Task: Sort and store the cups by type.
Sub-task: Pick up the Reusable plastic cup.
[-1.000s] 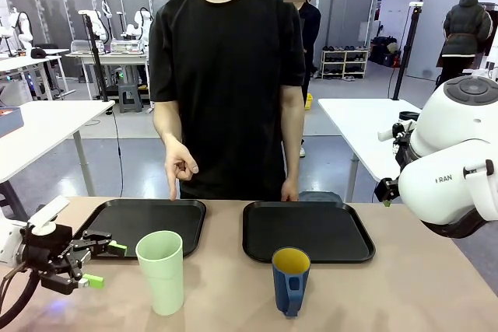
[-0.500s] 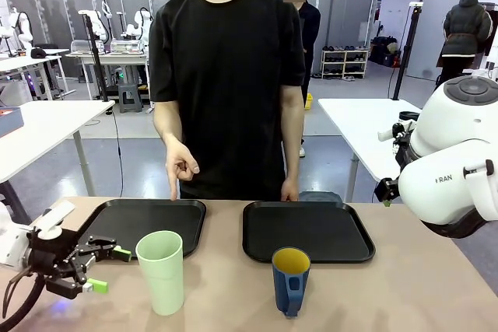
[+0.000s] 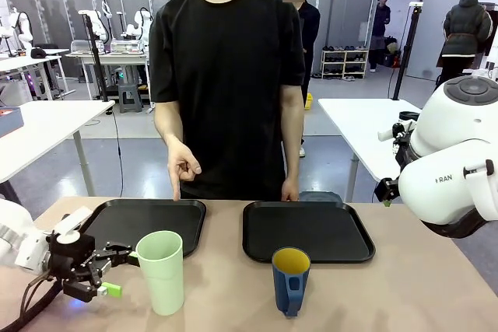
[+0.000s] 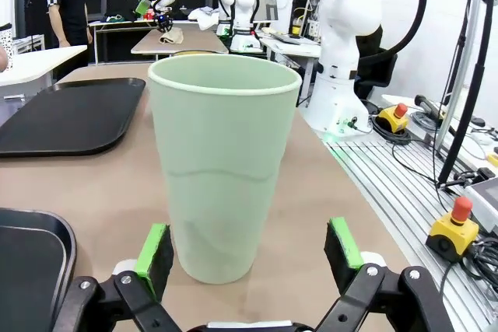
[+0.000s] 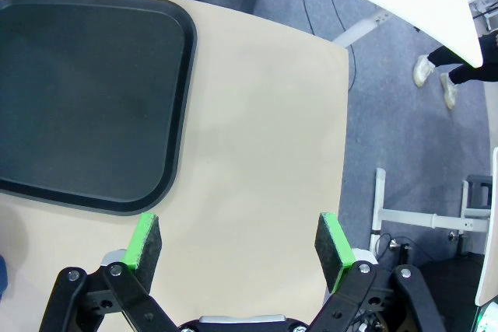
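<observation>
The pale green tumbler (image 3: pixel 160 270) stands upright on the table in front of the left black tray (image 3: pixel 117 219). My left gripper (image 3: pixel 121 272) is open just to its left. In the left wrist view the tumbler (image 4: pixel 222 153) rises close ahead, and the left gripper (image 4: pixel 249 248) has its green pads (image 4: pixel 156 248) apart on either side of the tumbler's lower part, not touching. The dark blue mug (image 3: pixel 291 279), yellow inside, stands in front of the right tray (image 3: pixel 342 231). My right gripper (image 5: pixel 237 242) hangs open above bare table beside that tray (image 5: pixel 78 91).
The person stands at the far side, one hand (image 3: pixel 181 165) pointing down at the left tray and the other at the right tray's far edge. The right arm's white body (image 3: pixel 455 169) sits at the table's right end. The table's right edge (image 5: pixel 342 114) drops to the floor.
My left gripper has moved to the right, closing in on the green tumbler, still open. The cups, the right arm and the person's hands have stayed put.
</observation>
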{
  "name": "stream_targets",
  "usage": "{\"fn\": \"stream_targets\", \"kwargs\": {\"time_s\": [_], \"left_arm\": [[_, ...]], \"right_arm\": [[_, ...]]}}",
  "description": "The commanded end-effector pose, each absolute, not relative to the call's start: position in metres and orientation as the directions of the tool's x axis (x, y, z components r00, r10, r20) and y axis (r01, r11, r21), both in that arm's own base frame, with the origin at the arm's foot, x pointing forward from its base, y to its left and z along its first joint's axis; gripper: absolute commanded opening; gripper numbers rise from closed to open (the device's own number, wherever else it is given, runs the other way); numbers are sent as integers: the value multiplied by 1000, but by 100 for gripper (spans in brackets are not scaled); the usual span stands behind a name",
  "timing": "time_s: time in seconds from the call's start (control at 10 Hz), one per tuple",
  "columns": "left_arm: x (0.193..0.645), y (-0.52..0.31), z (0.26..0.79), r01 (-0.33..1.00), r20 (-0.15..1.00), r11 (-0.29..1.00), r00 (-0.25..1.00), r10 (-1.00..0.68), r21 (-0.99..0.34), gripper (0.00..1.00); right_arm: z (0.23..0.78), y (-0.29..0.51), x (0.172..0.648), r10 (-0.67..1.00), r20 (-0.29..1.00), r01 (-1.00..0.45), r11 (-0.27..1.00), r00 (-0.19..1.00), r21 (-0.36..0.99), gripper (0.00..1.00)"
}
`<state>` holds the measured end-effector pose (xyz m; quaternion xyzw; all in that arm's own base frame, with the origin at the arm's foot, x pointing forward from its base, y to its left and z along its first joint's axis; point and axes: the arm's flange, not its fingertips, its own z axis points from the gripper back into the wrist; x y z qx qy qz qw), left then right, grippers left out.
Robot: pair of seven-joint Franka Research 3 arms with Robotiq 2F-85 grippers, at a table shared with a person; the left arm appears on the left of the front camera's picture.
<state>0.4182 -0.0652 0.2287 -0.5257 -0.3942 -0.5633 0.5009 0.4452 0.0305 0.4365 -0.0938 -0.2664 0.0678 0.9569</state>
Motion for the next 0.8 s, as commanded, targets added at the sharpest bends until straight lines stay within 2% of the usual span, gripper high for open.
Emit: {"fn": "stream_targets", "kwargs": {"time_s": [0.0, 0.7], "left_arm": [[427, -81, 223, 978, 992, -198, 47, -117, -70, 100], [425, -112, 216, 966, 995, -253, 37, -94, -59, 100]], "right_arm": [[436, 31, 445, 184, 497, -81, 972, 848, -222, 100], [436, 31, 445, 184, 497, -81, 972, 848, -222, 100]]}}
